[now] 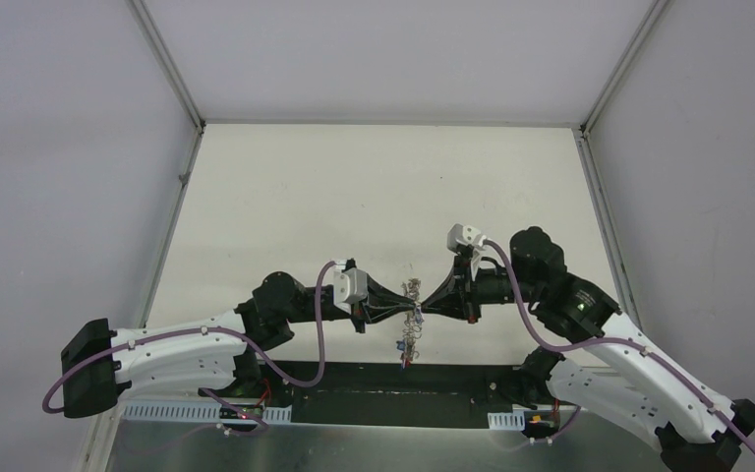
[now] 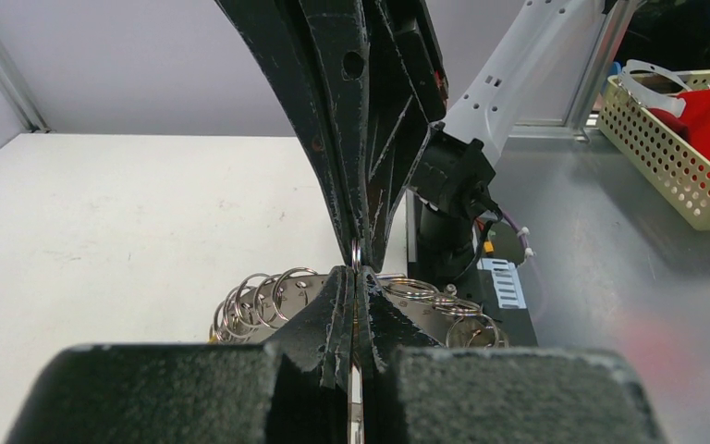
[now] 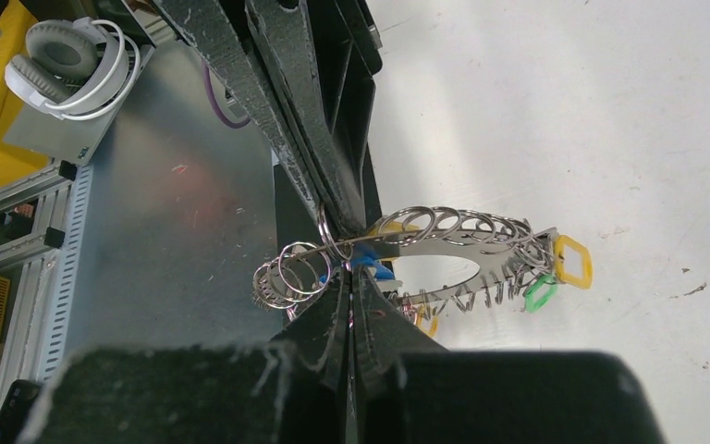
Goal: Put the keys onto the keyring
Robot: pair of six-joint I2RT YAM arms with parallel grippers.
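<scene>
The keyring hangs in the air between my two grippers, which meet tip to tip over the table's near edge. It is a silvery band strung with many small split rings. Keys with a yellow tag, a green tag and a blue tag hang from it, and some dangle below it. My left gripper is shut on the band, a thin silver strip showing between its fingers. My right gripper is shut on a ring of it from the opposite side.
A cream perforated basket with red items stands right of the steel base plate. White headphones lie beside a yellow box beyond that plate. White walls enclose the pale table on three sides.
</scene>
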